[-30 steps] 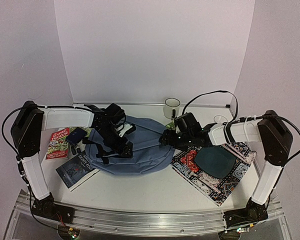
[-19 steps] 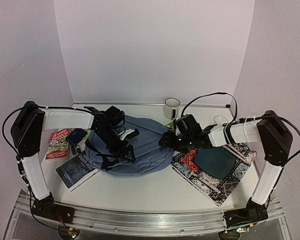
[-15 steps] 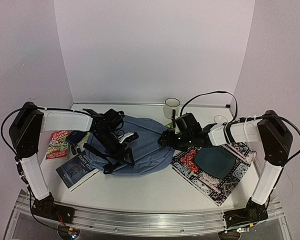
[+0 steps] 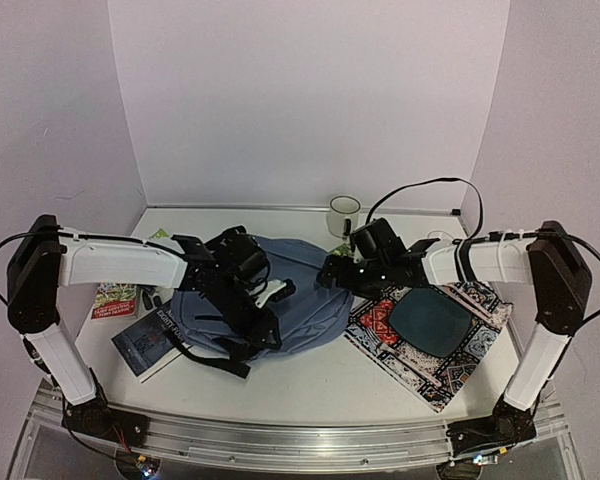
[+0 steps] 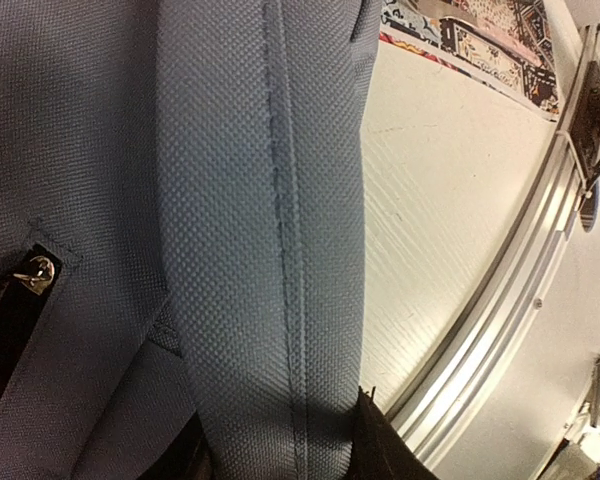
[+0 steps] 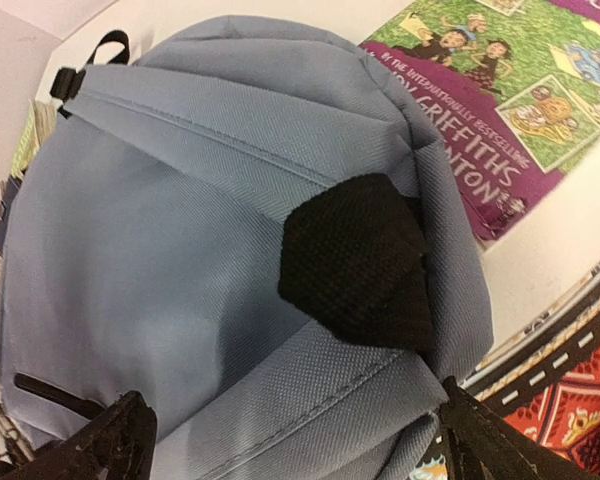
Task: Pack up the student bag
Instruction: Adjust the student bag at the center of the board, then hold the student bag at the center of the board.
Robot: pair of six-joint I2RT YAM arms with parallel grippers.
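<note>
The student bag [image 4: 305, 300], a slate-blue backpack, lies flat in the middle of the table with its black straps [image 4: 215, 350] trailing toward the front. My left gripper [image 4: 263, 316] rests on top of it. In the left wrist view a stitched blue band of the bag [image 5: 270, 230] fills the gap in my left gripper [image 5: 280, 445], with both dark fingers against it. My right gripper [image 4: 328, 272] is at the bag's right edge. In the right wrist view its fingers [image 6: 120, 440] stand wide apart, astride a blue fold beside a black patch [image 6: 355, 260].
A patterned cloth mat [image 4: 465, 365] carrying a dark teal piece [image 4: 430, 318] lies at the right. Books lie at the left: a red one [image 4: 108, 298] and a dark one [image 4: 148, 340]. A purple-green book [image 6: 500, 120] lies behind the bag. A cup [image 4: 344, 215] stands at the back.
My left arm has swung right and forward across the bag and its jaws have narrowed onto the blue band. The straps have slid toward the front. My right gripper's jaws have widened.
</note>
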